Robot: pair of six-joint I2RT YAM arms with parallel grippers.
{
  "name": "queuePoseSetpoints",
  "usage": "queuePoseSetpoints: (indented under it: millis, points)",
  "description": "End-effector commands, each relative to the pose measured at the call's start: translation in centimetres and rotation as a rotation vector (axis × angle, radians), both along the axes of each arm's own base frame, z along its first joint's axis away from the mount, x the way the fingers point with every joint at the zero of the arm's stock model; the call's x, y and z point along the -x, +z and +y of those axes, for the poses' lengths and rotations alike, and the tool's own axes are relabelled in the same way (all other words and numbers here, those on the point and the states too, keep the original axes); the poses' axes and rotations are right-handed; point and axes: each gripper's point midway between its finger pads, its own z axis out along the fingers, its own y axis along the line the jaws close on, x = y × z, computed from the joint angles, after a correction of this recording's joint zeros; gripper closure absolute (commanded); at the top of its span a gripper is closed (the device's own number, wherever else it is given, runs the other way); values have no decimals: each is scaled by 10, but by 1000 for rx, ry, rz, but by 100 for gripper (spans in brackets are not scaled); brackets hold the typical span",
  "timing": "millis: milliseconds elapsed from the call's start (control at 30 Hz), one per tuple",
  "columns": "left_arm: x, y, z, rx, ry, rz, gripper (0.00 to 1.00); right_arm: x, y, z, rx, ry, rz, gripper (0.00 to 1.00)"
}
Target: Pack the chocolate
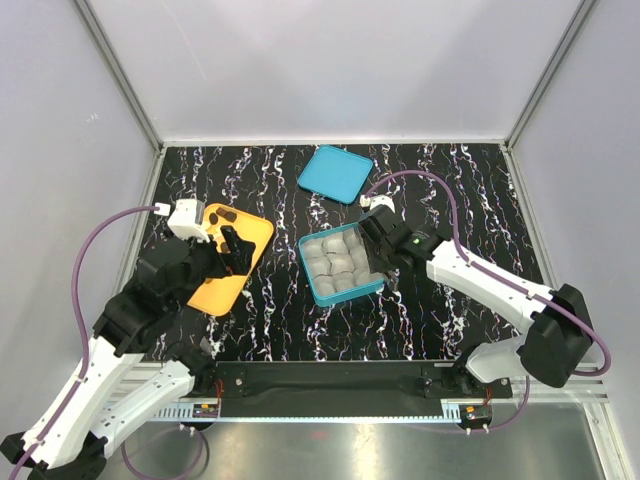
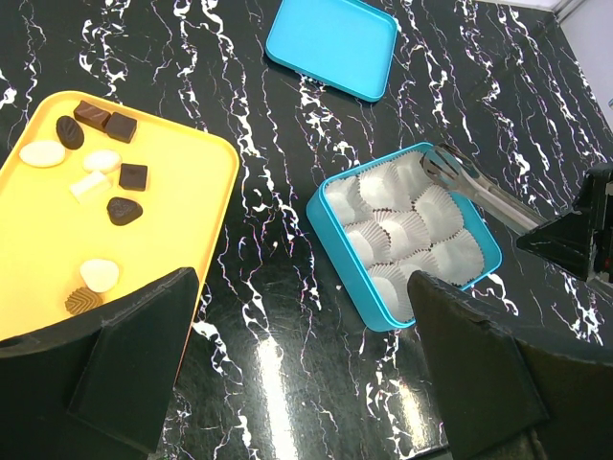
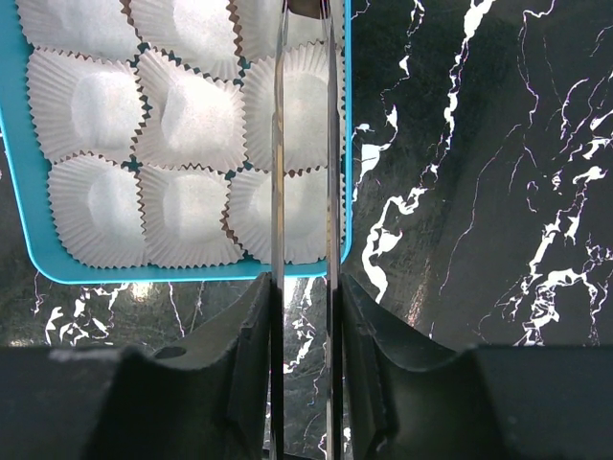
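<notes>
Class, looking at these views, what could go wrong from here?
1. The tongs in the right gripper hang over the paper cups; their tips could snag or crush one.
2. The chocolates lie close together on the yellow tray; a grab might nudge neighbours out of place.

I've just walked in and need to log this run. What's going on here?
The right gripper is shut on metal tongs, which reach out over a blue box of empty paper cups. The left gripper is open and holds nothing, hovering near the yellow tray. The tongs hold one chocolate, the others lie on that tray, and none is in the box yet. The lid lies apart, behind the box.
</notes>
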Motion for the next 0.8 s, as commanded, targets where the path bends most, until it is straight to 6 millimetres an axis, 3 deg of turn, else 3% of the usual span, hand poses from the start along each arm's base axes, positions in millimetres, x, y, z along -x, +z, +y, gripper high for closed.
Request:
queuePoseSetpoints:
  millis: [0, 333, 533, 600, 767]
  points:
    - [-6, 14, -1, 31, 18, -53, 1, -11, 11, 6, -45, -12, -46, 62]
    - [-5, 18, -2, 37, 9, -58, 1, -11, 16, 6, -44, -6, -52, 57]
    - [-5, 20, -1, 29, 9, -61, 1, -13, 38, 11, -80, 5, -73, 58]
    - [-6, 22, 0, 28, 12, -64, 1, -15, 51, 17, -112, 18, -88, 58]
    - [-6, 33, 0, 32, 11, -81, 1, -22, 66, 56, -241, 114, -91, 57]
